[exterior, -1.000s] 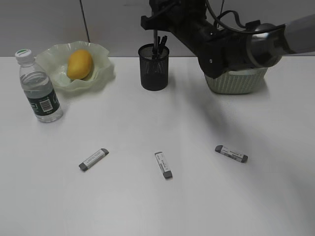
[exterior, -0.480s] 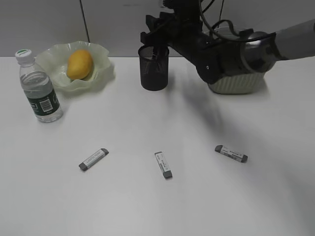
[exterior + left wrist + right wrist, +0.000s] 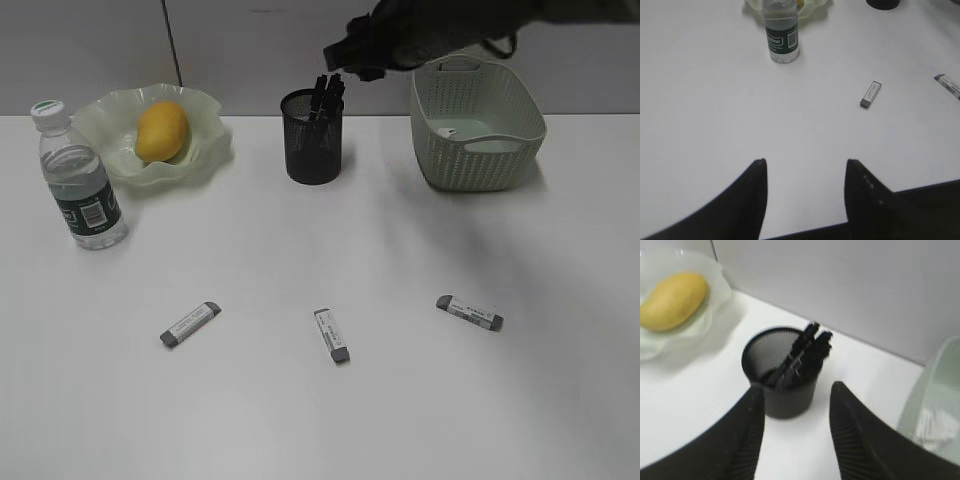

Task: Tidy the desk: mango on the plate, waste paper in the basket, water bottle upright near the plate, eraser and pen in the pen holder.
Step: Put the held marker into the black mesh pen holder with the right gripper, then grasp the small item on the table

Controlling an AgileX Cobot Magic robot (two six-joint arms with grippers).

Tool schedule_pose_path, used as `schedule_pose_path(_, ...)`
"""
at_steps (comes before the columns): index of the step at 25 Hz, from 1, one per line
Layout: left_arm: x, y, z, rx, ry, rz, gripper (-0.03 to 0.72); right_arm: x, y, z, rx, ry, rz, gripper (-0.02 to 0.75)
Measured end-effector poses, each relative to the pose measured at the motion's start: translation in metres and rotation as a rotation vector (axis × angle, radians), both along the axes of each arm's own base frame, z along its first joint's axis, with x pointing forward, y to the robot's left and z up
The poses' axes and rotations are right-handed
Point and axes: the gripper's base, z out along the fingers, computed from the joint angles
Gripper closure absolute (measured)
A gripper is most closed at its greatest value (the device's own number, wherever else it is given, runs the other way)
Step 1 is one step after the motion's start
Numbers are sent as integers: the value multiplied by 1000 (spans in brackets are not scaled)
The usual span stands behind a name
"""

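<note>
The mango (image 3: 162, 131) lies in the wavy green plate (image 3: 212, 150), and the water bottle (image 3: 80, 180) stands upright just left of it. Dark pens (image 3: 325, 93) lean inside the black mesh pen holder (image 3: 313, 150). Three erasers lie on the desk (image 3: 190, 324) (image 3: 332, 335) (image 3: 469, 313). My right gripper (image 3: 797, 387) hovers open and empty above the near side of the pen holder (image 3: 765, 352); in the exterior view it is a dark blur (image 3: 345, 55) at the top. The waste paper (image 3: 932, 425) lies in the basket (image 3: 478, 140). My left gripper (image 3: 805, 165) hangs open and empty over bare desk.
A grey wall closes off the back of the desk behind the plate, holder and basket. The left wrist view shows the bottle (image 3: 781, 37) and two erasers (image 3: 870, 94) (image 3: 947, 84) far ahead, with the desk's front edge under the fingers.
My right arm has shifted a little to the right, uncovering the basket. Its jaws have spread wider. The pens stay in the holder. The left gripper has not moved.
</note>
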Motion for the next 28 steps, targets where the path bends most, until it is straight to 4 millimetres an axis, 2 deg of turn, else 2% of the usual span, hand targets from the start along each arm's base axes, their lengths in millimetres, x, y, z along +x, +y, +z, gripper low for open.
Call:
schedule_pose_path(4,0,0,0,-1,-4,0,306,-29,-18,24,-127,206,-26,382)
schedule_pose_path(13,0,0,0,-1,-6,0,306,-80,-45,36,-336,628,-43,372)
schedule_pose_path(16,1,0,1,-2,-16,1,306,-96,-53,44,-343,666,-39,352)
schedule_pose_path(20,8,-1,4,-3,-14,1,301,-128,-68,58,-327,665,-34,344)
schedule_pose_path(28,61,-13,8,-6,84,-56,297,-209,-111,68,-308,634,-33,342)
